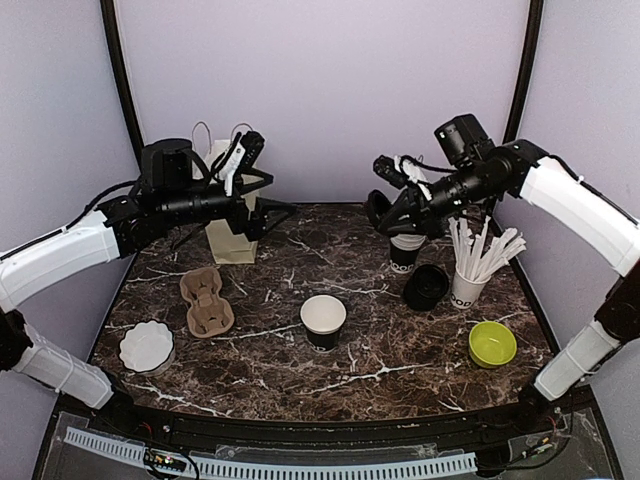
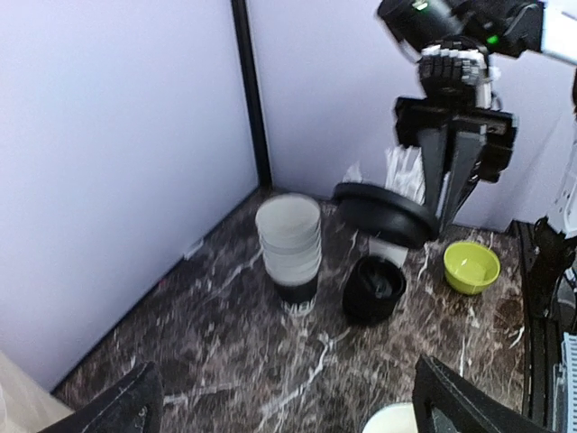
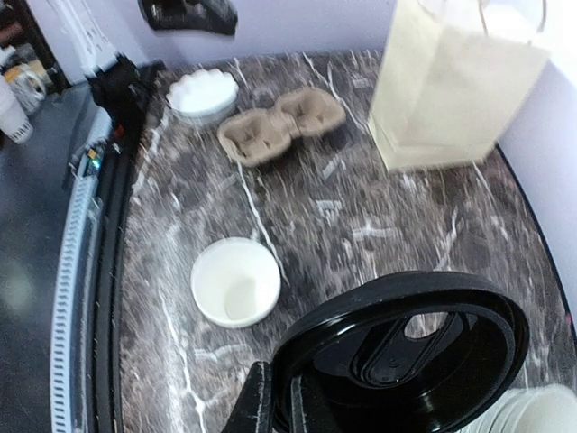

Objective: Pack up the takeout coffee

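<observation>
**Put the lid on flat**

The right fingers (image 2: pixel 448 194) are shut tight on the rim of a black lid (image 3: pixel 406 347). The lid hangs in the air, tipped steeply. The cup (image 2: pixel 288 248) stands on the tabletop (image 1: pixel 270 380), lower than these fingers and a little off to one side, not right under the lid. So the job now, I think, is to cap this cup.

To do it well, the lid should first go flat and sit right over the round mouth of the cup. Then it goes straight down, with a soft push till the rim grips all round. A hard push or a tipped lid could squash the paper cup or knock it over. The cup of white sticks (image 1: pixel 470 280) and a spare lid (image 1: pixel 427 287) are close by these fingers, so there is little room to swing.

The right arm reaches out from its side, bent, with its fingers slanting down to the left. The left arm stretches to the back. The left fingers (image 1: pixel 243 155) are up high by the paper bag (image 1: pixel 232 235), spread wide with nothing in them. One more open cup (image 1: pixel 323 320) stands well apart from both.
</observation>
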`<state>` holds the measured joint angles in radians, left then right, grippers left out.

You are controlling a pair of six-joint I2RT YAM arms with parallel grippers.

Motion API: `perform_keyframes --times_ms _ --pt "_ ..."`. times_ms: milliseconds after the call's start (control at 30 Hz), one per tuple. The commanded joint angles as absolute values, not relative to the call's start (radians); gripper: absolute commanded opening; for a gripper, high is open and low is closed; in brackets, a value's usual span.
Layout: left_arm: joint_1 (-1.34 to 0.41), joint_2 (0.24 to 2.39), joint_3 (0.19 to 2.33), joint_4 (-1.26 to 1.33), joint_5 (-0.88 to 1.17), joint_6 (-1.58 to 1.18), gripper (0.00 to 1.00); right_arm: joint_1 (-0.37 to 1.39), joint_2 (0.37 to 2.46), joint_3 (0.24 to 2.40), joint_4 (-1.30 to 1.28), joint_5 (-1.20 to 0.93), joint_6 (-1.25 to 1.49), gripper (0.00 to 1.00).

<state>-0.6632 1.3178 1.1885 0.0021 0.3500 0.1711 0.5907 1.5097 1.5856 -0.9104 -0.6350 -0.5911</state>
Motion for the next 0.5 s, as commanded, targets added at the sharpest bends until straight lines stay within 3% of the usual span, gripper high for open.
perform_keyframes --times_ms 0,200,467 --pt "-0.719 1.29 1.15 0.334 0.377 0.174 0.99 0.571 1.626 1.79 -0.838 -1.031 -0.479 0.05" --pt "-0.796 1.31 1.124 0.477 0.345 0.194 0.96 0.533 1.689 1.807 -0.557 -1.322 -0.132 0.06" --pt "-0.841 1.392 1.175 0.498 0.285 0.23 0.98 0.531 1.672 1.714 -0.35 -1.413 0.065 0.06"
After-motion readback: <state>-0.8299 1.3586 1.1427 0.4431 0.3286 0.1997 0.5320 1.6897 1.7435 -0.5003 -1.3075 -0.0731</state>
